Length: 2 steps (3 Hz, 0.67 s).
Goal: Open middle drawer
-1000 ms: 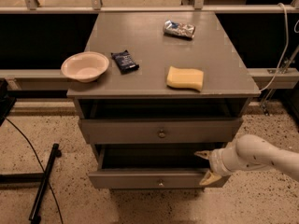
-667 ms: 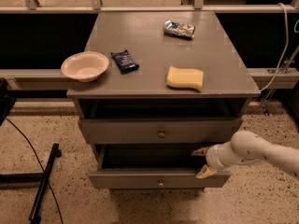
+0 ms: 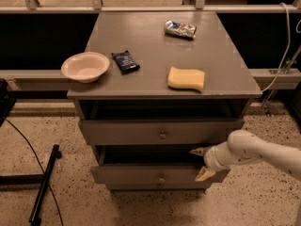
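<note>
Tool [image 3: 200, 164], jaws apart, at right end of middle drawer [image 3: 136, 174]

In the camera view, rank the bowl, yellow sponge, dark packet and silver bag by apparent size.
1. Bowl
2. Yellow sponge
3. Silver bag and dark packet look alike; the bag lies farther back, so they are left unranked.
The gripper, open, sits at the middle drawer's right end.

I get dim light from above, even on the cabinet top [image 3: 150, 41]. The gripper [image 3: 201, 163], fingers spread, shows pale against the black shadow above the middle drawer [image 3: 131, 174].
</note>
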Motion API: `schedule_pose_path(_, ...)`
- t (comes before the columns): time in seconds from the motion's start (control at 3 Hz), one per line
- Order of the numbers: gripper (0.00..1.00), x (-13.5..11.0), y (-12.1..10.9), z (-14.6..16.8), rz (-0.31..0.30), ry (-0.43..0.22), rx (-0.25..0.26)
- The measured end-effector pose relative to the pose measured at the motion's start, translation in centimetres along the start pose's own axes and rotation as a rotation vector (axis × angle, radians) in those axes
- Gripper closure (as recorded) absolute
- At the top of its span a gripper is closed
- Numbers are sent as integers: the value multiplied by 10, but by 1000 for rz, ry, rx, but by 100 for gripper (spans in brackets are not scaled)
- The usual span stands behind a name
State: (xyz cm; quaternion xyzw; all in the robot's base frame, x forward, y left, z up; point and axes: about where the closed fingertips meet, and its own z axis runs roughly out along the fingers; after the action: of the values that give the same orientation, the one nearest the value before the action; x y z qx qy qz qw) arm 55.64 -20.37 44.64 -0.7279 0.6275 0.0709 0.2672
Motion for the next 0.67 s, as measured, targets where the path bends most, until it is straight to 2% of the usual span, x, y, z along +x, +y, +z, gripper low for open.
schedule_pose_path(0.67,25,1,43,18,38,-21,-112)
